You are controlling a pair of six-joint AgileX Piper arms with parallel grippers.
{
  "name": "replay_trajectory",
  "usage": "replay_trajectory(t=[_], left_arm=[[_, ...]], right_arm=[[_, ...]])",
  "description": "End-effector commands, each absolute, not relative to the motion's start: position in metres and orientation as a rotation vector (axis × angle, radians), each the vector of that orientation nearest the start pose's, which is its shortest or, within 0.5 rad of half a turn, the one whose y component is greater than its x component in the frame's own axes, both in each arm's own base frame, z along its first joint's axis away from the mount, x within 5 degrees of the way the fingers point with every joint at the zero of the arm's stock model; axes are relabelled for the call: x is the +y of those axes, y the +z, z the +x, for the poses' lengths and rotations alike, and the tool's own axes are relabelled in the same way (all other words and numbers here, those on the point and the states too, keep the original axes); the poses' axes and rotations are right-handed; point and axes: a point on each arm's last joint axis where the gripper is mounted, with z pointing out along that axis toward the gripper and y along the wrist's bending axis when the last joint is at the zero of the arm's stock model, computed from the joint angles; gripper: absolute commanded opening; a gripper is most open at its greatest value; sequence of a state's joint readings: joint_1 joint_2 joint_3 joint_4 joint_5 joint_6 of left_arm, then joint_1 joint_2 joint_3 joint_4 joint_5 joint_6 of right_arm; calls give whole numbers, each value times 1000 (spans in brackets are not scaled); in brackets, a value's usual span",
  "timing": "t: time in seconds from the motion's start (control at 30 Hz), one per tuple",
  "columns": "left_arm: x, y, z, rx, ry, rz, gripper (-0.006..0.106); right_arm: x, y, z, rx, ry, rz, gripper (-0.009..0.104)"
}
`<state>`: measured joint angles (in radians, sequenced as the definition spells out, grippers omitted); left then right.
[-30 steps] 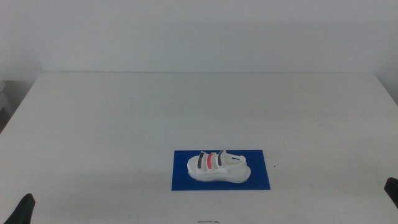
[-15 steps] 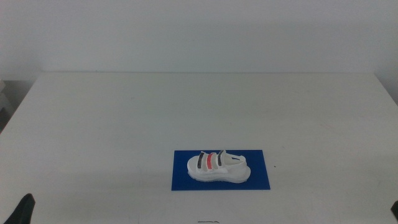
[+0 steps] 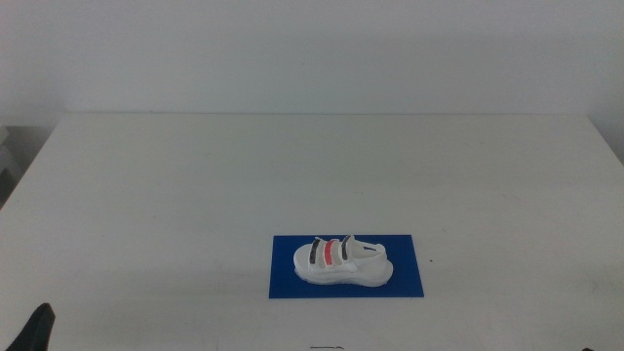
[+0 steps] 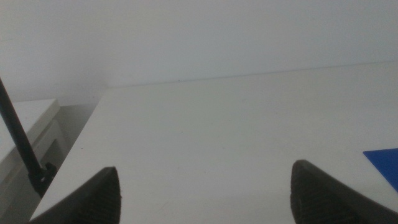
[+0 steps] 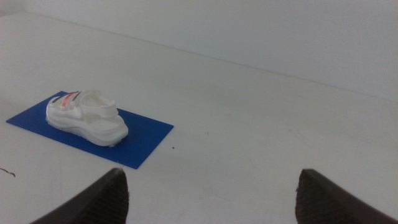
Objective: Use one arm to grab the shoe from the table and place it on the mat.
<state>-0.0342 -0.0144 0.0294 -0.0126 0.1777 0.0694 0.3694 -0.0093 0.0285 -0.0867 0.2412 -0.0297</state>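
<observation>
The white shoe (image 3: 342, 261) with two dark straps and one red strap lies on the deep-blue mat (image 3: 409, 281) near the front middle of the white table (image 3: 292, 166). It also shows in the right wrist view (image 5: 86, 116), on the mat (image 5: 146, 137). My left gripper (image 4: 208, 193) is open and empty at the table's front left; only its tip (image 3: 37, 328) shows in the middle view. A corner of the mat (image 4: 385, 163) shows in the left wrist view. My right gripper (image 5: 214, 193) is open and empty, well away from the shoe and almost out of the middle view.
The table's left edge (image 4: 74, 152) drops off next to the left gripper, with a thin black cable (image 4: 22, 146) and a pale cabinet (image 4: 25, 124) beyond it. A plain white wall (image 3: 312, 49) stands behind the table.
The right gripper's tip, seen at the middle view's lower right edge, has moved down, almost out of that view. The shoe, mat and left gripper have not moved.
</observation>
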Motion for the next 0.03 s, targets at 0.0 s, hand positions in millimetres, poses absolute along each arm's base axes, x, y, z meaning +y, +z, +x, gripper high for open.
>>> replay_trajectory(t=[0.0], left_arm=[[-2, 198, 55, 1571, -5, 58, 94]], right_arm=[[18, 196, 51, 1588, 166, -386, 79]])
